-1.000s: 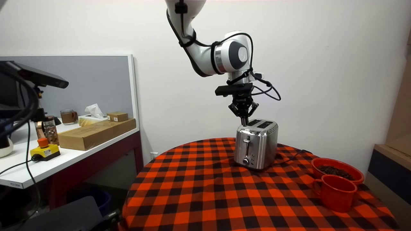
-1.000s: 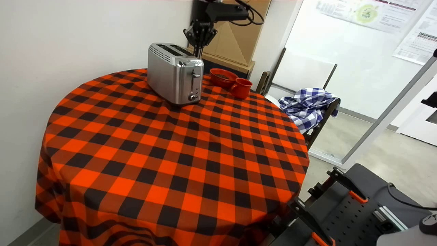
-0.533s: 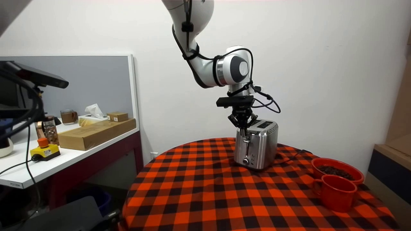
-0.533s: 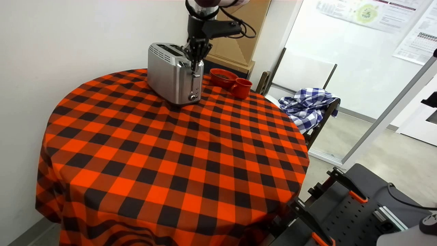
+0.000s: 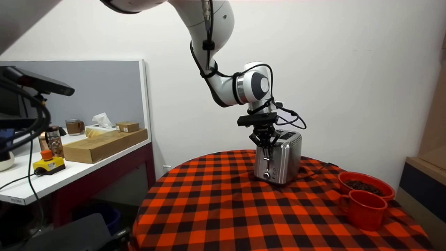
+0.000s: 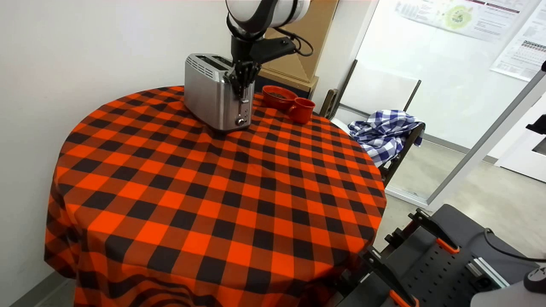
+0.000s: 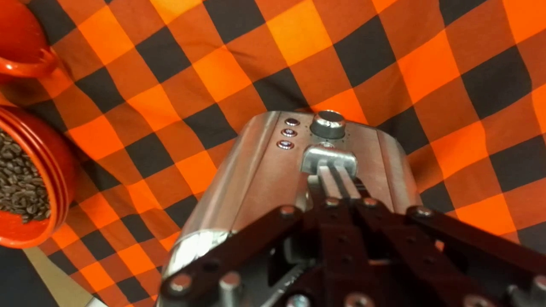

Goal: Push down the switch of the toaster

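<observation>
Wrist view shows your gripper (image 7: 335, 171) clenched empty, its tips apparently touching the lever (image 7: 326, 153) of the toaster (image 7: 273, 187), which stands on the checkered cloth (image 7: 226, 74). You seem mid-press; next, push straight down until the lever latches.

A smooth white wall (image 5: 348, 80) rises beside a round, cloth-covered, red-and-black checked table (image 6: 209, 183), whose covering hangs in folds. In an exterior view, a white-topped, dark-red-framed desk (image 5: 75, 169) stands apart from the table, a flat grey partition with a white edge (image 5: 101, 87) upright behind it. Along the foot of the wall runs a grey baseboard (image 6: 42, 290). Beyond the table are brown cardboard panels (image 6: 294, 64), and near them a dark-framed chair with a pale back (image 6: 379, 89) carries a rumpled blue-and-white checked cloth (image 6: 384, 132). Printed paper posters (image 6: 458, 15) hang on a glossy white surface (image 6: 452, 85). A straight pale metal frame (image 6: 486, 143) meets the pale grey floor (image 6: 503, 192). Soft light spreads evenly over the wall; under the desk it is dark.
</observation>
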